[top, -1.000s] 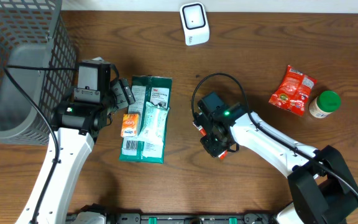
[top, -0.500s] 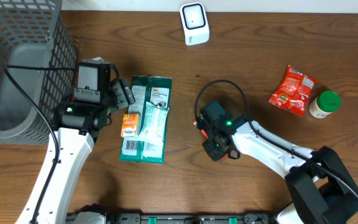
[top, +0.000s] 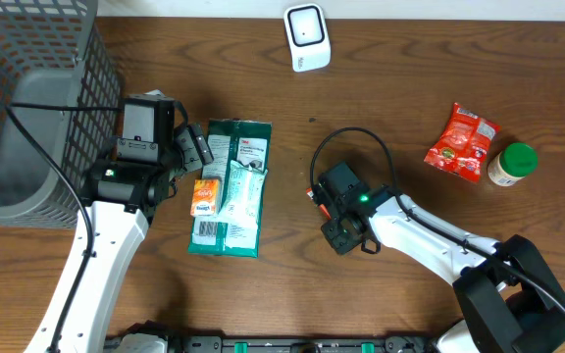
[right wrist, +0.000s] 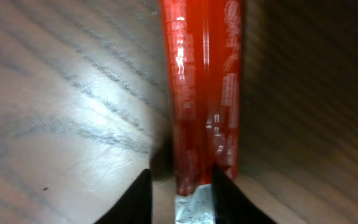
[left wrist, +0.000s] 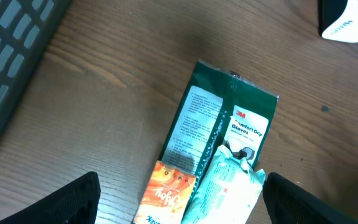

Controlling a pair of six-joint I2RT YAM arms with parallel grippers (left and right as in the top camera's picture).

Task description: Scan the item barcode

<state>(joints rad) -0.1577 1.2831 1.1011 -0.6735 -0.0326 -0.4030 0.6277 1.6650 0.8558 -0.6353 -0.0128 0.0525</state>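
In the right wrist view a thin red packet (right wrist: 204, 93) with a silver end lies lengthwise between my right gripper's (right wrist: 181, 179) fingers, just over the wood table. The jaws stand narrow and closed on it. From overhead the right gripper (top: 344, 224) sits mid-table and hides the packet. The white scanner (top: 305, 37) stands at the table's far edge, its corner also showing in the left wrist view as the scanner (left wrist: 347, 18). My left gripper (left wrist: 182, 208) hangs open above a pile of flat packs, holding nothing.
The pile holds a green glove pack (top: 235, 147), an orange sachet (top: 205, 197) and a teal pouch (top: 245, 192). A grey mesh basket (top: 27, 98) fills the left side. A red snack bag (top: 462, 143) and a green-lidded jar (top: 513, 163) sit far right.
My right gripper has moved down a little, still narrow around the red packet. The left arm has not moved.
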